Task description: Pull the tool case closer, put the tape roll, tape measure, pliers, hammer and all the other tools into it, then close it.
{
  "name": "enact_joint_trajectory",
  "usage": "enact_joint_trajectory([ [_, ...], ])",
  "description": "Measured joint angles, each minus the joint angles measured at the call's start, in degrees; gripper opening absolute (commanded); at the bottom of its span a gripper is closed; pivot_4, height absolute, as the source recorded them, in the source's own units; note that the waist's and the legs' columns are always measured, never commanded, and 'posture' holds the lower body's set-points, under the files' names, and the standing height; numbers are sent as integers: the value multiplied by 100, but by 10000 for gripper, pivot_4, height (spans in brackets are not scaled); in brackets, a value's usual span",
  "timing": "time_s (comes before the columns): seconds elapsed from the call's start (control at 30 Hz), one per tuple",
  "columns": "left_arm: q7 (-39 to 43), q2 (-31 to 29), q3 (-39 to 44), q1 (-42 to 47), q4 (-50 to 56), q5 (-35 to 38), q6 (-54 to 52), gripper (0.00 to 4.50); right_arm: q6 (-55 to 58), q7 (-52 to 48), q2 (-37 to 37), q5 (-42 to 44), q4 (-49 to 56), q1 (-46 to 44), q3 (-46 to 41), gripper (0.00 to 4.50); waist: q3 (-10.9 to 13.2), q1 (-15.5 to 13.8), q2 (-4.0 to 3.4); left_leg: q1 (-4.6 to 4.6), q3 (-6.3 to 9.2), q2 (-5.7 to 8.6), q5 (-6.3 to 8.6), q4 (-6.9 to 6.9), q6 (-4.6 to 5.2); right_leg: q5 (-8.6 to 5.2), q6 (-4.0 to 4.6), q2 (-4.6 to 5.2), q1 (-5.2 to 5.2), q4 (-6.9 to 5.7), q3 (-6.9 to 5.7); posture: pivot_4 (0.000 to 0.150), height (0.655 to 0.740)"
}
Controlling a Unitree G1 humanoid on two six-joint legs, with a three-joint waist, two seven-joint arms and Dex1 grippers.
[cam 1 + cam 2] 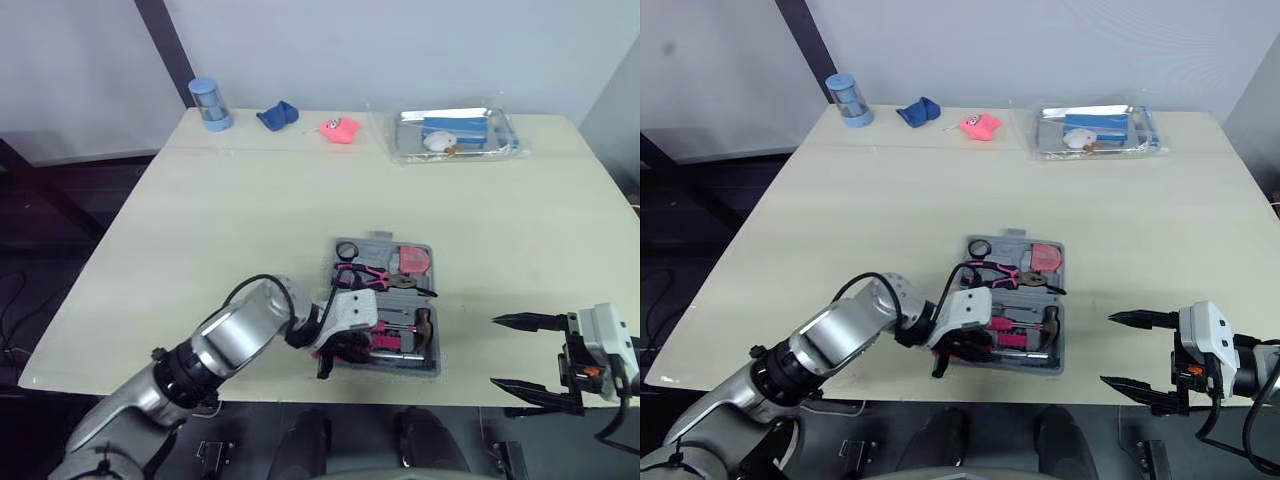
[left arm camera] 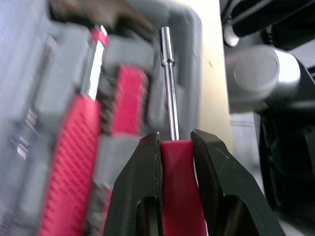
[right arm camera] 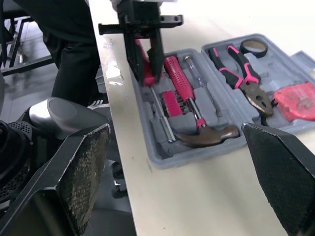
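Observation:
The grey tool case (image 1: 437,322) lies open near the table's front edge. Inside it are the black tape roll (image 1: 346,250), pink-handled pliers (image 1: 375,277), red tape measure (image 1: 413,260), hammer (image 3: 206,135) and a pink screwdriver (image 3: 179,86). My left gripper (image 2: 174,140) is shut on the red handle of a thin screwdriver (image 2: 169,88); its steel shaft points right, over the case's front slot. My right gripper (image 1: 494,350) stands open to the right of the case, at the table's front edge, with nothing between its fingers.
Along the table's back edge stand a blue cylinder (image 1: 209,103), a blue cloth (image 1: 278,115), a pink toy (image 1: 340,128) and a clear tray (image 1: 455,133) with several items. The table edge runs just in front of the case.

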State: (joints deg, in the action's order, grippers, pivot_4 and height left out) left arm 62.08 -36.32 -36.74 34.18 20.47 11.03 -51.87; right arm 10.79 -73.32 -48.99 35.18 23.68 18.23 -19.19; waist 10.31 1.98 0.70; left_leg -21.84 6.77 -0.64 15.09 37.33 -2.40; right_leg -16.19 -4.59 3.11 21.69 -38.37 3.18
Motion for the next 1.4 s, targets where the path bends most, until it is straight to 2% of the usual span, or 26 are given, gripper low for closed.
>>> enact_joint_trajectory([
  [0.63,252,-168,-260,197,48,17,-161,4506,-110,-36,8,-72,1,132,5,45000,0,2,0,1,1,0,0,0,0,0,0,0,0,0,0,1500,7400],
  [1.33,201,201,-571,155,-582,-362,387,4506,-235,-6,42,-182,0,170,4,45000,0,-4,-1,1,1,0,0,2,0,0,0,0,-2,-1,0,1500,7400],
  [1.4,211,200,-570,143,-608,-362,424,14670,-237,-2,60,-194,0,171,4,45000,0,-5,-1,1,1,0,0,2,0,0,0,0,-2,-1,0,1500,7400],
])
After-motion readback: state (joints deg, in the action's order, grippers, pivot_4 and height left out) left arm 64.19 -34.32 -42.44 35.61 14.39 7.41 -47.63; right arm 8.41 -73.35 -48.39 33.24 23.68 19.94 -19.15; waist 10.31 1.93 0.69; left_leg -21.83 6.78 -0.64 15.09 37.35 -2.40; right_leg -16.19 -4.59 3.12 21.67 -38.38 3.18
